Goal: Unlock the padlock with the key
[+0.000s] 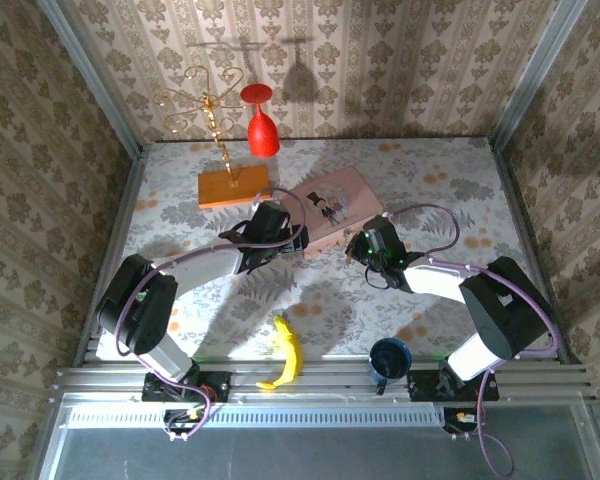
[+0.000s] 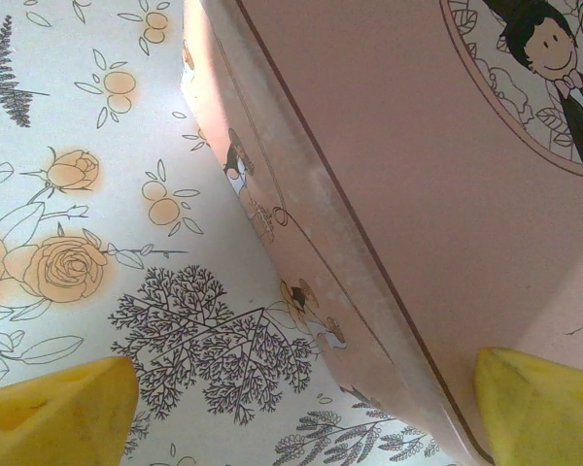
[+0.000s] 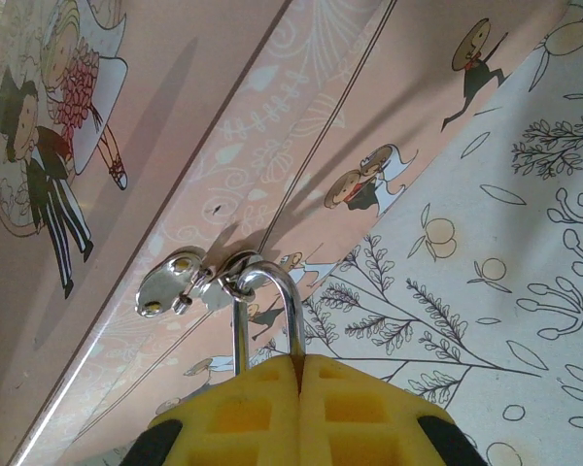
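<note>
Right tool (image 3: 299, 367) clamps what seems the padlock (image 3: 291, 316) on pink box (image 3: 175, 146).

No readable text, labels, brands or numbers anywhere

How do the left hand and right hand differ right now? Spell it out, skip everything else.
The left hand is open, its yellow fingers spread wide; the right hand has its pads pressed together. The left hand holds nothing and straddles an edge of the pink box; the right hand grips the padlock, whose shackle hooks through the box's hasp. Both are yellow-tipped and sit at the pink box.
</note>
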{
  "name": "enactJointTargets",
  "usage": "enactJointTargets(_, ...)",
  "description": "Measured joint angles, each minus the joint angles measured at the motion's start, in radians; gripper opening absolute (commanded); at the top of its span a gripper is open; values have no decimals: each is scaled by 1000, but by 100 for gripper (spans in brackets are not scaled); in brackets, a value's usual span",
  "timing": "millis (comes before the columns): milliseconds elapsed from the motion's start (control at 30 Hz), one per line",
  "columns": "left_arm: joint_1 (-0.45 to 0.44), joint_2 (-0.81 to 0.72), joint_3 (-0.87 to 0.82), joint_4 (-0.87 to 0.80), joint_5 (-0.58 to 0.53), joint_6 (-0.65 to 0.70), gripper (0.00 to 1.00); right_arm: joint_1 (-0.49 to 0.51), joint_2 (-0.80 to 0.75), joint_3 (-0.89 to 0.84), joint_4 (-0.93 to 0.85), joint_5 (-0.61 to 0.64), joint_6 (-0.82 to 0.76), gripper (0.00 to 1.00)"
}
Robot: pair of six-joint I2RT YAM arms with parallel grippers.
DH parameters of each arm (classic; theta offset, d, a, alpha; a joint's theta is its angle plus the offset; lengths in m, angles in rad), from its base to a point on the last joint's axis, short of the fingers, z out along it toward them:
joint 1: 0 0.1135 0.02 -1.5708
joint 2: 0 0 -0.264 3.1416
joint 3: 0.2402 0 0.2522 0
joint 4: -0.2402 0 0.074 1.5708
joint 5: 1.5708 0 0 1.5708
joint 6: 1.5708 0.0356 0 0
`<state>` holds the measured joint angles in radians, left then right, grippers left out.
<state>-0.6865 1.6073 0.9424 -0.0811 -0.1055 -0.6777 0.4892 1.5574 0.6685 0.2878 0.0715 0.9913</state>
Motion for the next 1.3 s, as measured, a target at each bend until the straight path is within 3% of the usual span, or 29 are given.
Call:
enactJointTargets(867,8,0,-1,0,-3,0,89,-16,60,27,71,41,39,0)
enactJointTargets(1300,21,5,-50,-127,-30,0,90,-39,62,27,98,127,65,0)
